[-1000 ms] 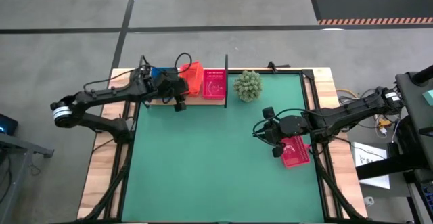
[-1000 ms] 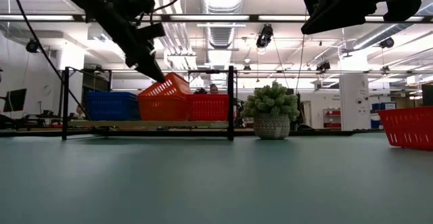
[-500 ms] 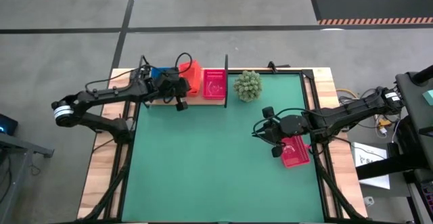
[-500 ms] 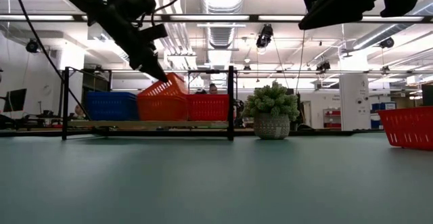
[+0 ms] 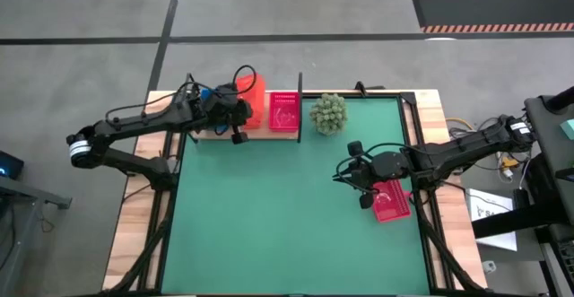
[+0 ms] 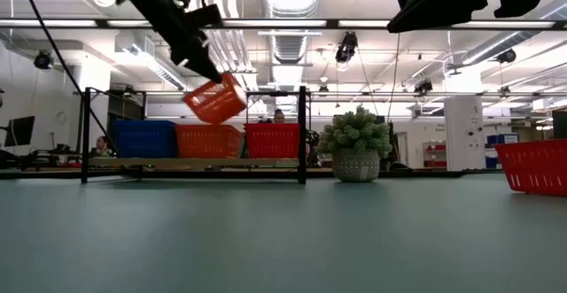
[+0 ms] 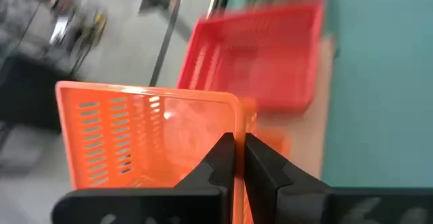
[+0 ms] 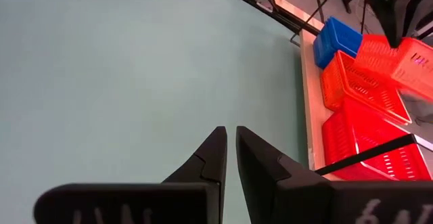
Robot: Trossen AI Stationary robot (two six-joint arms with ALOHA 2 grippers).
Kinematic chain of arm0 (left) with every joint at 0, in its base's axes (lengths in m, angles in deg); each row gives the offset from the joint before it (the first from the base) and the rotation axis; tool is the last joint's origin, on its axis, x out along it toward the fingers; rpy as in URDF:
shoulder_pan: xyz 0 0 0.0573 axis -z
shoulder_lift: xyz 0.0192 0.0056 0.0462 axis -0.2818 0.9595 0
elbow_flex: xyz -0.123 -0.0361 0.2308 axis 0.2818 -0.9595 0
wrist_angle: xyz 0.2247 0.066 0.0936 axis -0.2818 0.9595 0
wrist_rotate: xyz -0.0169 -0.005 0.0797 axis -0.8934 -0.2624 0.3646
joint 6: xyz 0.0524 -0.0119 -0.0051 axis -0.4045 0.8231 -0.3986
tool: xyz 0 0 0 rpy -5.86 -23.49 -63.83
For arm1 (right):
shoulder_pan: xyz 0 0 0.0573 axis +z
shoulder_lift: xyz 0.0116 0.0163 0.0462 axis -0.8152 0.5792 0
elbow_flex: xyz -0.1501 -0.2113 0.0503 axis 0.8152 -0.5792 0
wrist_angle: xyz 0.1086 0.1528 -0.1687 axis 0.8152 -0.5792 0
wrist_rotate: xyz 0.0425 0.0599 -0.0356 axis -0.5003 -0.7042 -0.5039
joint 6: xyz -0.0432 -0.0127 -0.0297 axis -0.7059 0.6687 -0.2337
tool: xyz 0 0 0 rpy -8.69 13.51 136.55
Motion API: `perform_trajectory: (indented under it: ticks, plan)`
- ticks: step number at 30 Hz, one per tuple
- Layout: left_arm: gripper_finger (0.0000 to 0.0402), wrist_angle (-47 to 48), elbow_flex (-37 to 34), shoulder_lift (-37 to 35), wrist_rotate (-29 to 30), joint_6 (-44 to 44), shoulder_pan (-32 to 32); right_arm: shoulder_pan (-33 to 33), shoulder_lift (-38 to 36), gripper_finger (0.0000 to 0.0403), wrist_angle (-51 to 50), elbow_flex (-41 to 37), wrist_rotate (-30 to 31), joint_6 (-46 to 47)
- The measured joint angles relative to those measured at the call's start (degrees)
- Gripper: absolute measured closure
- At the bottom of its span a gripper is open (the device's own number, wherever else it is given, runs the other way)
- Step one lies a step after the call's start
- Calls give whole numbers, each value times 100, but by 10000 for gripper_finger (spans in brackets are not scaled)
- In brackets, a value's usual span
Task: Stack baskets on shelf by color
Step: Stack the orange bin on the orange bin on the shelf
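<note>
Table [image 5: 287, 234]: green mat between wooden side strips, seen from above with both arms reaching in.
Shelf [image 6: 133, 163]: light wooden board at the far left of the mat, carrying three baskets in a row: blue basket [image 6: 145, 139], orange basket [image 6: 208, 141], red-pink basket [image 6: 272, 140].
What changed: a second ago an orange basket leaned tilted on the shelf row; now the lifted orange basket [image 6: 215, 99] hangs tilted in the air above the orange one.
Left gripper [image 7: 238, 158]: fingers pinched on the lifted basket's rim, where they were partly open a second ago.
Meaning for the task: probably mid-placement, with this basket still to be nested into the orange one below.
Right gripper [image 8: 229, 149]: fingers nearly together, holding nothing, waiting above the mat's right side.
Spare red-pink basket [image 5: 392, 201]: on the mat by the right edge, just beside the right gripper, not yet shelved.
Plant [image 6: 356, 144]: spiky green ball in a pot, beside the shelf's end post.
View differences: the low view shows the air gap under the lifted basket; from above it merges with the shelf row. The left wrist view alone shows the pinch on the rim.
</note>
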Motion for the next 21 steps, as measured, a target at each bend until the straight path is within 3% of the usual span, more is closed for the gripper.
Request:
perform_trajectory:
  ticks: [4, 11, 21]
  plan:
    - [400, 735, 299, 0, 542, 22, -6, 0, 0, 376, 47, 0, -1, -9]
    - [400, 882, 364, 268, 301, 297, -3, 0, 0, 376, 41, 0, -1, -10]
    - [400, 907, 489, 1140, 519, 500, 13, 0, 0, 376, 37, 0, -1, -63]
